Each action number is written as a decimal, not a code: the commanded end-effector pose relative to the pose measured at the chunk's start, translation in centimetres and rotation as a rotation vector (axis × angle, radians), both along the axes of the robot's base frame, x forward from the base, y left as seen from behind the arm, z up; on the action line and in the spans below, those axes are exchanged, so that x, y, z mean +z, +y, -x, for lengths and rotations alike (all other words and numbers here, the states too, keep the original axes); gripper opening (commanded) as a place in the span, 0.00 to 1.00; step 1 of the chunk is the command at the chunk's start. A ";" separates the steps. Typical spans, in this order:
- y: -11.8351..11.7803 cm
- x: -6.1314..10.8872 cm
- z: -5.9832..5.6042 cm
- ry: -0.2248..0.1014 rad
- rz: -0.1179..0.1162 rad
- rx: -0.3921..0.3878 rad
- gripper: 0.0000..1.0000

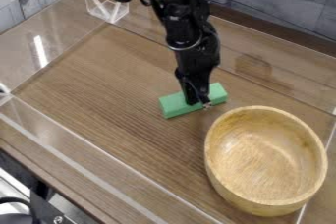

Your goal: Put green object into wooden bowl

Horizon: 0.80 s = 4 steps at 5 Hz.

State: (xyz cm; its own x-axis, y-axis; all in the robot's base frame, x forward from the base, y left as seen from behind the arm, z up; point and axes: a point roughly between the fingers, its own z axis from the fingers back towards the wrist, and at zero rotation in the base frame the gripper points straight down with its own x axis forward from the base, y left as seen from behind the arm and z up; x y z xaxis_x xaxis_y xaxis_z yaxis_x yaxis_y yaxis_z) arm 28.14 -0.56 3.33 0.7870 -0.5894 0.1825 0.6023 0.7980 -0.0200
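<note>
1. The grasping step is judged to be in hand: the gripper [197,97] is pointed almost straight down onto the middle of the green object [192,102], and its jaws are at the block but not clamped on it. The block is not taken to be clenched, and it is not yet lifted.

2. The green object is found flat on the wooden table [105,90], just beside the far-left rim of the wooden bowl [266,158]; whether block and rim touch cannot be told. The bowl is seen to be empty.

3. For the next move, a closing of the jaws on the block is called for, then a lift clear of the table, high enough that the bowl's thick rim is passed, followed by a short carry toward the bowl's hollow and a release there.

4. The green object is seen as a small, bright green, matte bar with plain faces, lying at a slant to the table's grain. Its middle is hidden by the fingers, so only its two ends are shown.
</note>
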 end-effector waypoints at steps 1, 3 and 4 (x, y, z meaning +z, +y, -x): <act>0.3 2.9 -1.2 -0.051 0.000 0.051 0.00; 1.5 7.2 -2.5 -0.102 0.008 0.106 0.00; 3.1 8.4 -3.2 -0.120 0.006 0.125 0.00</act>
